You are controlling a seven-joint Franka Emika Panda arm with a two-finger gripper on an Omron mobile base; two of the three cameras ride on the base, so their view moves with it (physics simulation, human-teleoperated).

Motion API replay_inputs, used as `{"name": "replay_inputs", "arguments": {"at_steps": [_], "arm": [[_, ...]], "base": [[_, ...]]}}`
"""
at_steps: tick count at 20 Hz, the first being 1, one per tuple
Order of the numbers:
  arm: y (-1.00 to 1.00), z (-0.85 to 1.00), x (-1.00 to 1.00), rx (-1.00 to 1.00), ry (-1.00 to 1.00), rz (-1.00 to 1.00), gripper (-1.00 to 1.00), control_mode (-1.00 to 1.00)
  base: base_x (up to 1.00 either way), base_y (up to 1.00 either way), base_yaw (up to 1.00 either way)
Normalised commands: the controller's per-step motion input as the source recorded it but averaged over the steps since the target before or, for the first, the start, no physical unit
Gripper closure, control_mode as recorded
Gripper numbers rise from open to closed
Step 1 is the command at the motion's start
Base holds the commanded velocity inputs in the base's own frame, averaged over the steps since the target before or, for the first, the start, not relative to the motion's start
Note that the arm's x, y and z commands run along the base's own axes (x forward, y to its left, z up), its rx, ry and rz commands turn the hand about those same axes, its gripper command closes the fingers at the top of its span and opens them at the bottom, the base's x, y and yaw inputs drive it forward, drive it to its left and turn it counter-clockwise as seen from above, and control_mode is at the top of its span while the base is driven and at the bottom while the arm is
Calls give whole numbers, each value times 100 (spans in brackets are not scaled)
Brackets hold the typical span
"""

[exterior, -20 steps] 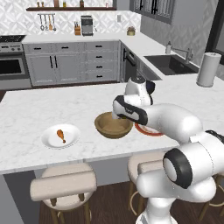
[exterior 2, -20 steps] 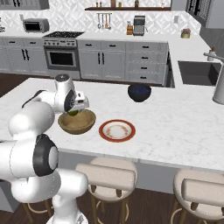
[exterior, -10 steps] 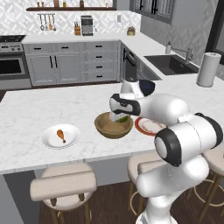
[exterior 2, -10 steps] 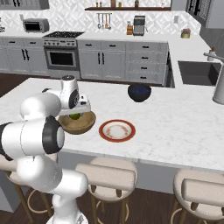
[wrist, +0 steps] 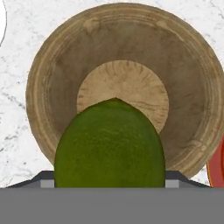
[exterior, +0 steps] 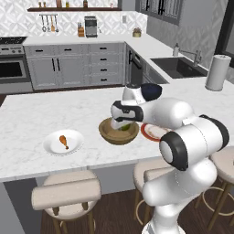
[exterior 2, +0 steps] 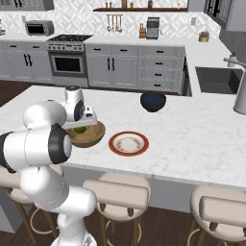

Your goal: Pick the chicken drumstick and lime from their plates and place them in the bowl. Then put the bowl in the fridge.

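My gripper point(exterior: 122, 124) hangs just above the light-brown wooden bowl point(exterior: 109, 135), shut on the lime point(exterior: 124, 127). In the hand view the lime point(wrist: 109, 144) sits large and close over the bowl's point(wrist: 192, 87) near side between the fingertips. From the right, the gripper point(exterior 2: 79, 126) and the green lime point(exterior 2: 79, 129) are over the bowl point(exterior 2: 94, 137). The chicken drumstick point(exterior: 63, 141) lies on the plain white plate point(exterior: 76, 137), left of the bowl. Right of the bowl is the red-rimmed plate point(exterior: 153, 132) point(exterior 2: 128, 143), which is bare. The fridge is out of view.
A dark blue bowl point(exterior 2: 153, 101) stands further back on the island. A paper towel roll point(exterior: 215, 72) and the sink point(exterior: 178, 66) are at the far right. Stools point(exterior: 66, 192) line the island's near edge.
The hand has shifted slightly left and down over the bowl with the lime in it, and the arm's elbow has swung round. The drumstick and plates have not moved.
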Motion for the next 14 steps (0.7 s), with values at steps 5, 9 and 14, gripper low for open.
{"name": "replay_inputs", "arguments": {"at_steps": [5, 9, 14], "arm": [[0, 0, 0, 0, -1, 0, -100, -100], [0, 0, 0, 0, -1, 0, -100, -100], [-1, 39, -46, 0, -2, -12, -100, -100]], "base": [[0, 0, 0], [0, 0, 0], [0, 0, 0]]}}
